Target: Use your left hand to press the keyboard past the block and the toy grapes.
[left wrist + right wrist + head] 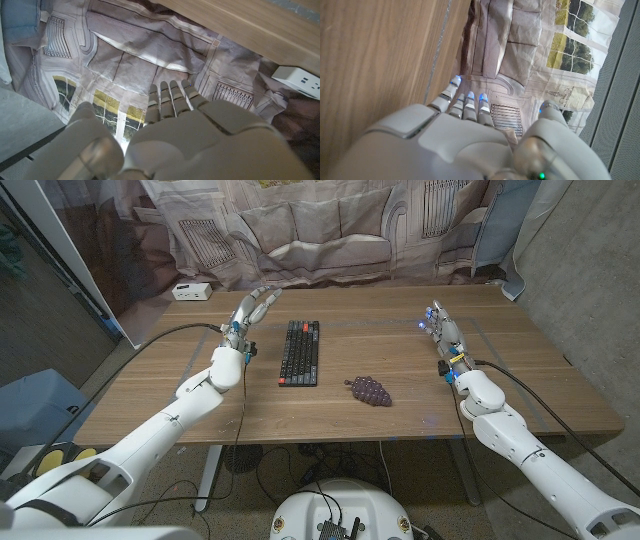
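The toy grapes (pixel 368 391) lie nearest on the wooden worktop (pixel 520 395), just right of the black keyboard (pixel 299 352), whose key legends are too small to read. The left hand (pixel 247 319) hovers beside the keyboard's left edge, fingers spread and holding nothing; the right hand (pixel 443 333) likewise grips nothing. Farthest, a white power strip (pixel 191 291) sits at the back-left corner.

The table (pixel 400 395) is wood with a smooth, matt grain. The keyboard (pixel 299 352) looks like matt black plastic, the grapes (pixel 369 391) glossy purple plastic. Both hands, left (pixel 247 317) and right (pixel 443 332), have smooth pale plastic shells. Behind hangs creased printed cloth (pixel 330 230).
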